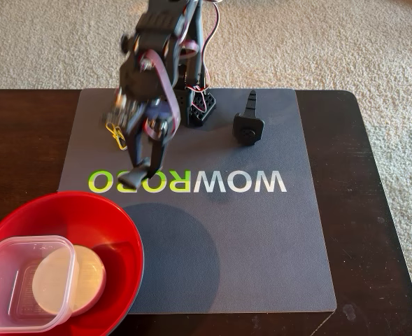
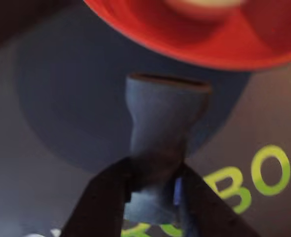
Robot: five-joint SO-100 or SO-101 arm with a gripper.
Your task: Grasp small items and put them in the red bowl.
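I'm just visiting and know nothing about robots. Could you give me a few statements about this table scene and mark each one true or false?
1. The red bowl already holds a clear square plastic tub and a small white bowl. True.
2. The gripper is empty. False: the wrist view shows it shut on a short black bar.
3. The robot arm has some yellow wiring. True.
4. The black spiked part is inside the red bowl. False: it rests on the mat, apart from the bowl.

Short black bar [image 2: 160, 148] in end effector [image 2: 152, 185]

Dark wooden table [image 1: 373, 210], beige carpet [image 1: 317, 42], grey mat [image 1: 261, 245].
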